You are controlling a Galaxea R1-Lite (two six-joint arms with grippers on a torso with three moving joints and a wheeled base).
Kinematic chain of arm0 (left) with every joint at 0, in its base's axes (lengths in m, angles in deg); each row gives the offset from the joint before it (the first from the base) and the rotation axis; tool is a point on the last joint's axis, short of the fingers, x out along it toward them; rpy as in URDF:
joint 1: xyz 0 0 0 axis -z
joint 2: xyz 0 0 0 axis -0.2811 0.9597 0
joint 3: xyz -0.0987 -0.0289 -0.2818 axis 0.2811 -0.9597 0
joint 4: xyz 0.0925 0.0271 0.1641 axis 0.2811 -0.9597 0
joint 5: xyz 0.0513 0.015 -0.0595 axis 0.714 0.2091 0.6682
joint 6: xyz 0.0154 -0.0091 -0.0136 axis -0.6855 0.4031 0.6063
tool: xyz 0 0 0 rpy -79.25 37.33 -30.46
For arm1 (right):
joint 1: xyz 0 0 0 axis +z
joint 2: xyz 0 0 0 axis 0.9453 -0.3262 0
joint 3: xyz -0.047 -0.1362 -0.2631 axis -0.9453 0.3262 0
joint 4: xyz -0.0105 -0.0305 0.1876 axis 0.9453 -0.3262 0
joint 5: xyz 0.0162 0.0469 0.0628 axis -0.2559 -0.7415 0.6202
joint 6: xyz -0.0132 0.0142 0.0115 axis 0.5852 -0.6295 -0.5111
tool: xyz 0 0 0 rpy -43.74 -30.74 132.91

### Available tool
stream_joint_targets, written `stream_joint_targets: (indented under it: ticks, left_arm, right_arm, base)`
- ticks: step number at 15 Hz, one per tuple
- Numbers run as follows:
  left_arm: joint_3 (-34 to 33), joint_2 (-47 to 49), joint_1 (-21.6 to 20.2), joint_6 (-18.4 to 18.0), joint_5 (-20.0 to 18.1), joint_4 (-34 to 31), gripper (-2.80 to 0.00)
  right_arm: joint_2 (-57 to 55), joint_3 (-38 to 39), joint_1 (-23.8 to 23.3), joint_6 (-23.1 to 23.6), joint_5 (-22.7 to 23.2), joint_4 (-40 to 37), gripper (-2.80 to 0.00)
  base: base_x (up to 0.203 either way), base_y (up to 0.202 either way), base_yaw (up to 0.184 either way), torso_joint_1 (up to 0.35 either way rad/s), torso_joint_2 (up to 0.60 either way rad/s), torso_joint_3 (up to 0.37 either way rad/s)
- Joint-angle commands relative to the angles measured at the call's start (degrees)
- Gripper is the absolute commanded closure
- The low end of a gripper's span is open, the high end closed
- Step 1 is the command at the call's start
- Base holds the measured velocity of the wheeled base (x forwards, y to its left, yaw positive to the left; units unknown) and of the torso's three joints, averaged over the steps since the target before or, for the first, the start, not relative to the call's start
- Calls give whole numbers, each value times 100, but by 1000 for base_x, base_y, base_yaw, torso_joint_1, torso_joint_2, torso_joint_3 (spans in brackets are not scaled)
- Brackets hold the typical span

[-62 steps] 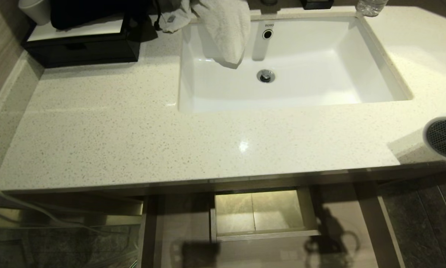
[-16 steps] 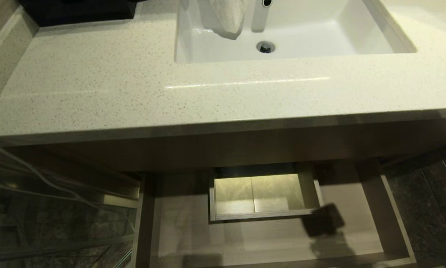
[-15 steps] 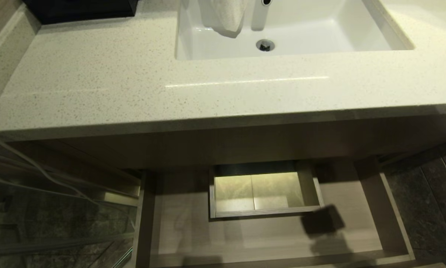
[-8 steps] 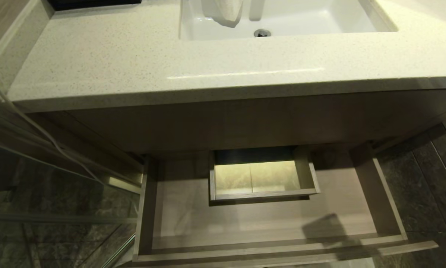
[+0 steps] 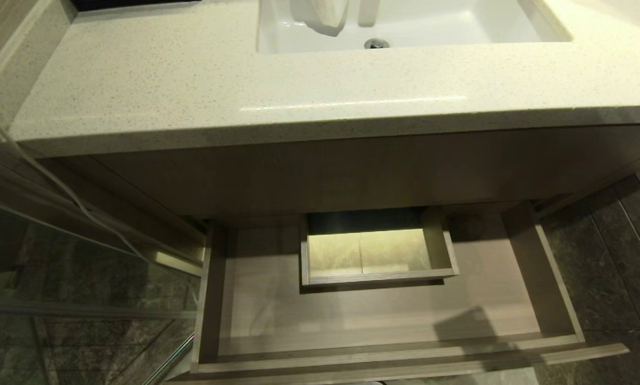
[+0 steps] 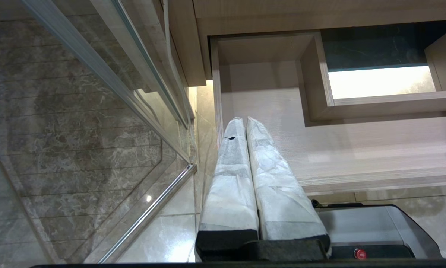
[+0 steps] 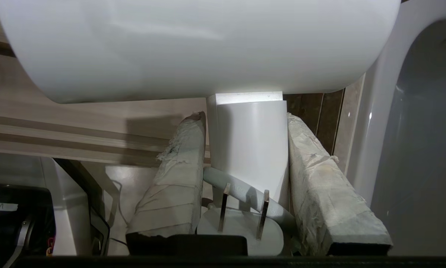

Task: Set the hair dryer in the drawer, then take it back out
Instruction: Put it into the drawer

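Observation:
The drawer (image 5: 266,305) stands pulled out under the counter, light wood, with a boxed cutout (image 5: 376,254) in its floor; nothing lies in it, only a shadow at its front right. My right gripper (image 7: 245,117) is shut on the handle of the white hair dryer (image 7: 193,48), whose fat barrel fills the far side of the right wrist view; its plug (image 7: 241,223) and grey cord (image 7: 245,193) sit by the palm. It hangs past the drawer's right front corner, outside the head view but for a grey curved sliver at the right edge. The left gripper (image 6: 241,121) hangs shut and empty by the drawer's left end (image 6: 217,93).
A speckled counter (image 5: 191,96) with a white sink (image 5: 432,24) and a draped towel (image 5: 320,13) overhangs the drawer. A glass shower door (image 5: 84,267) and a white cable (image 5: 31,166) are to the left. A white fixture (image 7: 413,130) stands close by the right gripper.
The whole head picture has shifted as the camera sank: the counter slid up and the whole drawer with its front edge came into view. The shadow on the drawer floor slid toward the front.

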Motion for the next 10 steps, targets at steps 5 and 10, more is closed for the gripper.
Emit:
stream_joint_targets:
  ticks: [5, 10]
  left_arm:
    - [8, 0, 0, 0, 1, -1, 0]
    - [0, 0, 0, 0, 1, -1, 0]
  right_arm:
    - [-8, 62, -39, 12, 12, -11, 0]
    - [-18, 71, -57, 12, 12, -20, 0]
  base:
    - [0, 0, 0, -220, 459, 229]
    - [0, 0, 0, -254, 534, 274]
